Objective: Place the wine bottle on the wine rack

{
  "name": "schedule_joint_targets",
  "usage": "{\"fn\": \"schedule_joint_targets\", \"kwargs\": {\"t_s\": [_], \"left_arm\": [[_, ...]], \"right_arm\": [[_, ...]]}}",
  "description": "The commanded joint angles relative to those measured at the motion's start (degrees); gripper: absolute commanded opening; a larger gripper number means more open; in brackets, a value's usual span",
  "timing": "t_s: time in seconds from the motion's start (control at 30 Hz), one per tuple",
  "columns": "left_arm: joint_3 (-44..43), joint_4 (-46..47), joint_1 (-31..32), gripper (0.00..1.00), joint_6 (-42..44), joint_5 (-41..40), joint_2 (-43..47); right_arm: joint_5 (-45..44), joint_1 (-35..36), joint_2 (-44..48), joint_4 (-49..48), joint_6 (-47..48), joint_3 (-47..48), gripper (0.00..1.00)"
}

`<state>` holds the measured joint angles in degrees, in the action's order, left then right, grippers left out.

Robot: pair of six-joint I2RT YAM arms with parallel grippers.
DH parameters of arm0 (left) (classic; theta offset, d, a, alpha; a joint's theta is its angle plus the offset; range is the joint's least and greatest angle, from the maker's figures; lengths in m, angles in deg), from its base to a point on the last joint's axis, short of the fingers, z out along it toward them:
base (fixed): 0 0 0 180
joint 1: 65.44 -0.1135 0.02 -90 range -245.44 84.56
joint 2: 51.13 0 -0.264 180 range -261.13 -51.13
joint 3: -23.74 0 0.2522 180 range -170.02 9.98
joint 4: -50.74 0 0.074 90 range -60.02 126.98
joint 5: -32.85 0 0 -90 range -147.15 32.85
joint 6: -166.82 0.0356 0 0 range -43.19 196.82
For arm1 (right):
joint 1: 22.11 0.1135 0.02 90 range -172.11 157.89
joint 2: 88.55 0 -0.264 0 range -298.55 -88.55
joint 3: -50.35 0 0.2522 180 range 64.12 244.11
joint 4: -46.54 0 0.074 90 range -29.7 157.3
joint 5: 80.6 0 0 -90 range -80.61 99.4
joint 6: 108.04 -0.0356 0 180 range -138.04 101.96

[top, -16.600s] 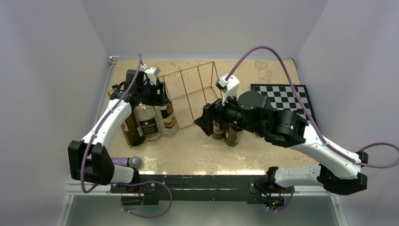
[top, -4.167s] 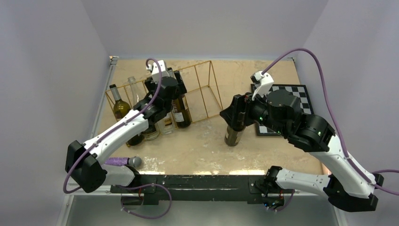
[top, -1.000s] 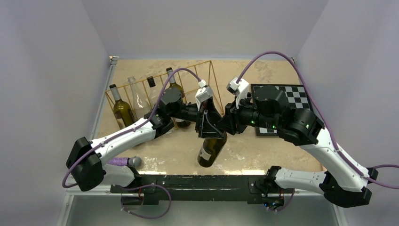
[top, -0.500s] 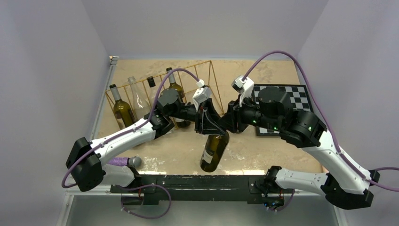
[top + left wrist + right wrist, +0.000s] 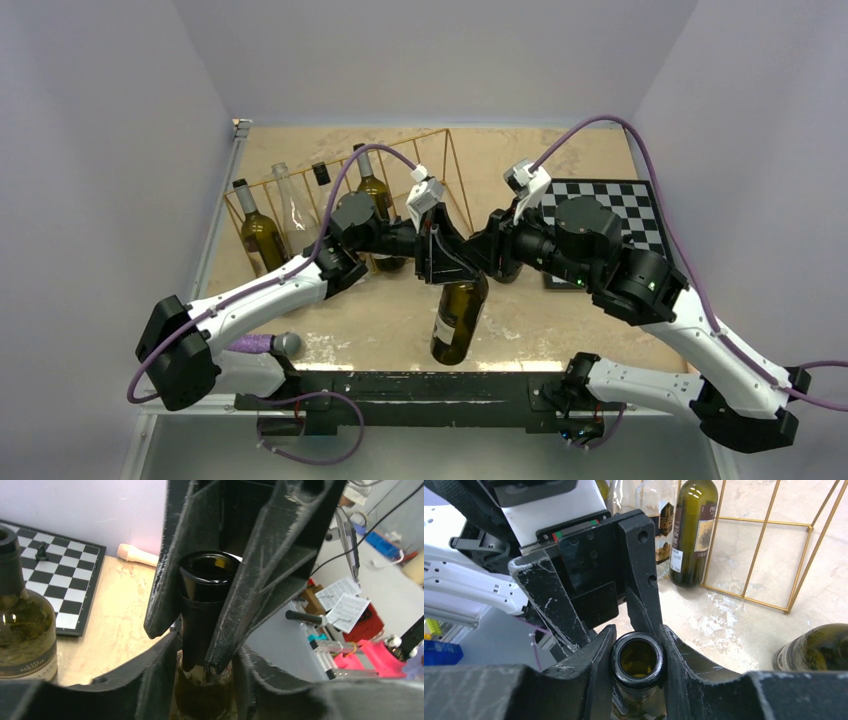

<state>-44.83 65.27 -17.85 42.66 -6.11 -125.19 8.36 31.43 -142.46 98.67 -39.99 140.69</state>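
Chessboard (image 5: 632,196) far right on beige table (image 5: 560,150)

Six wine bottles (image 5: 458,315), one gold wine rack (image 5: 764,524), one chessboard (image 5: 625,205), two robot arms (image 5: 260,295).

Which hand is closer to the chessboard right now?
Right. The right hand grips the wine bottle by its neck from the chessboard side. The left hand meets that neck from the opposite side, nearer the wine rack.

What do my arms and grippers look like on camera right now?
The left arm and right arm have white links, black joints and a looping purple cable each. The left gripper and right gripper are black, their wedge-shaped fingers scuffed white.
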Motion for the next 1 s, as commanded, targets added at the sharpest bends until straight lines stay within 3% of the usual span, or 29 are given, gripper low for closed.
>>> {"fn": "schedule_joint_targets", "kwargs": {"t_s": [0.0,0.2,0.57,0.6,0.7,0.77,0.93,0.97], "left_arm": [[1.6,4.3,-0.3,0.51,-4.0,-3.5,0.4],[2.2,8.2,-0.3,0.67,-6.0,-2.2,-0.6],[1.3,10.2,-0.3,0.64,-8.0,-2.0,-3.5],[1.2,10.3,-0.2,0.61,-8.0,-2.0,-3.6],[1.1,10.3,-0.3,0.32,-7.9,-2.0,-3.8],[1.1,8.9,-0.3,0.02,-6.9,-2.9,-3.5],[0.6,1.3,-0.3,0.00,-2.0,-6.4,-1.3],[0.3,-0.2,-0.3,0.00,-0.9,-6.9,-0.9]], "right_arm": [[-5.2,0.2,1.3,-12.6,-3.0,1.0,0.00],[-5.7,0.3,1.3,-13.0,-2.8,0.8,0.00],[-5.3,0.3,1.9,-13.7,-2.8,0.1,0.00],[-5.4,0.3,2.0,-13.6,-2.7,0.1,0.00],[-6.0,0.3,2.3,-13.3,-2.6,0.0,0.00],[-7.0,0.3,2.4,-12.5,-2.6,0.1,0.00],[-10.7,0.3,2.8,-9.4,-2.7,0.7,0.01],[-11.5,0.3,2.8,-8.8,-2.7,1.0,0.09]]}}
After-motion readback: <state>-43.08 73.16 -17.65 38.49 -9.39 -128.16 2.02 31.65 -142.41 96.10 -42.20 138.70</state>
